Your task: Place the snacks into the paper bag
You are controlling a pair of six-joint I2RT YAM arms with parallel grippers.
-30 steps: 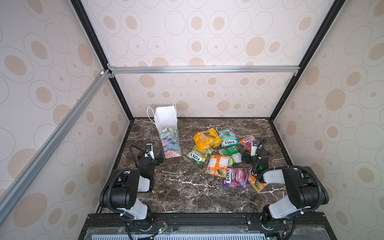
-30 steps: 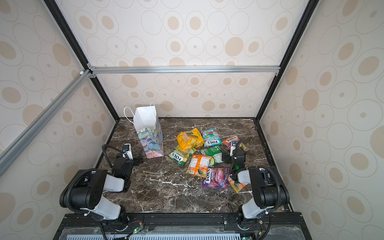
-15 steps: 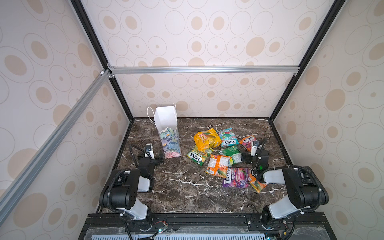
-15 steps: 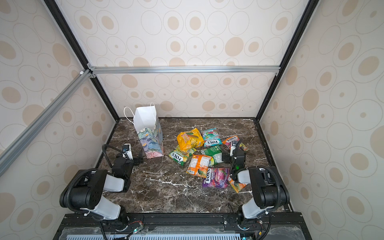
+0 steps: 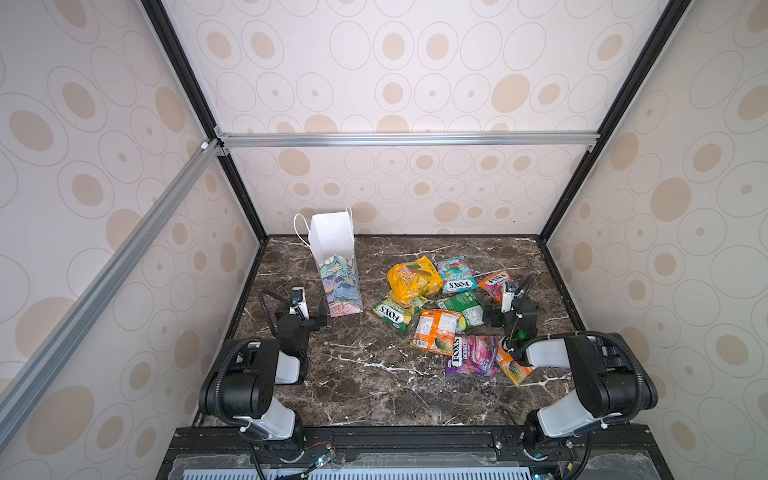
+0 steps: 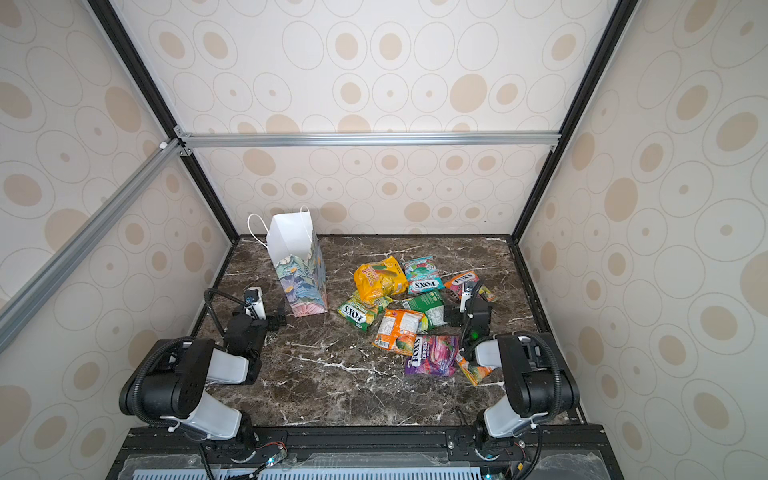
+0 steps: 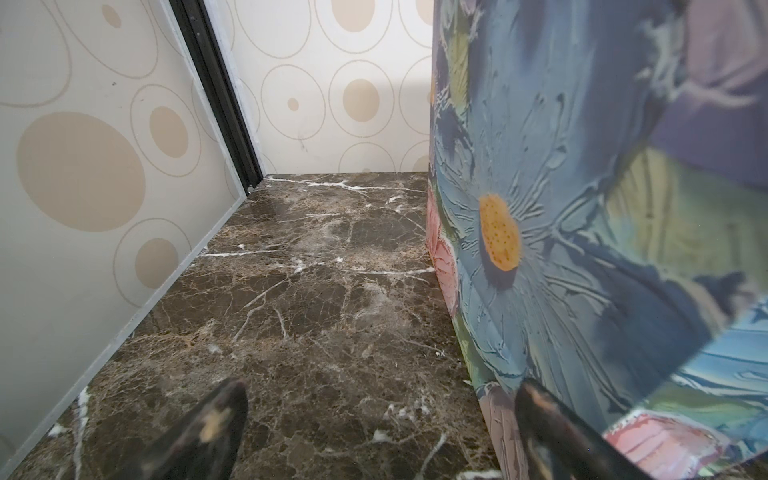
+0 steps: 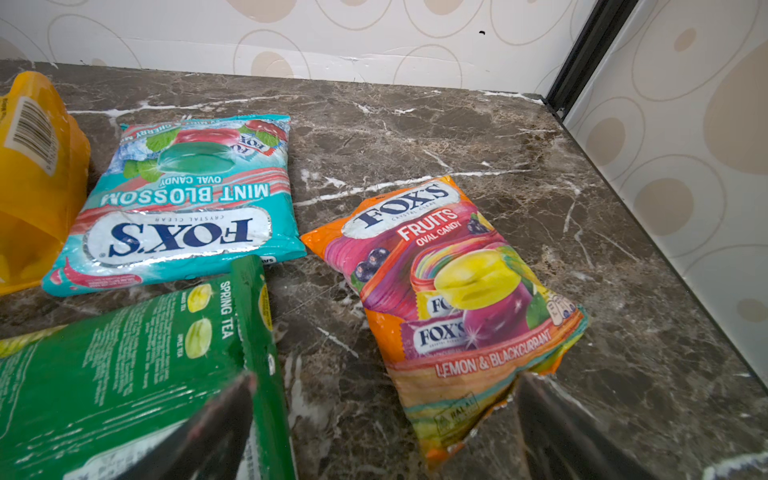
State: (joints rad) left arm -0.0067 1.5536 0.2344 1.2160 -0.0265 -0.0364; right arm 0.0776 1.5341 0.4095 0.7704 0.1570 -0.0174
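Dark marble tabletop in a booth lined with spotted wallpaper is what everything is set on. The paper bag is stood upright near the back left corner, mouth open upward, and the snacks are scattered flat across the right half, the nearest close beside it. About 9 packets can be counted, some overlapping. None is seen in the bag, so the job looks barely begun.

A first pick seems to be getting lined up by the right gripper, which is spread wide with nothing held. It'd probably be done best if just 1 packet is straddled, not 2. Glossy film is likely slippery, so a puffy edge should be pinched rather than the flat face. The bag looks light and tippy, so it could be steadied by the left gripper, also spread wide and empty, while packets are dropped straight down.

The right gripper is hung low at the right side of the pile. The orange fruit packet is laid just ahead, its crumpled end near 1 finger, while the other finger is poked over the green packet. The teal packet is laid further back. Over on the left, 1 finger is parked just beside the bag's bottom corner; contact can't be told.
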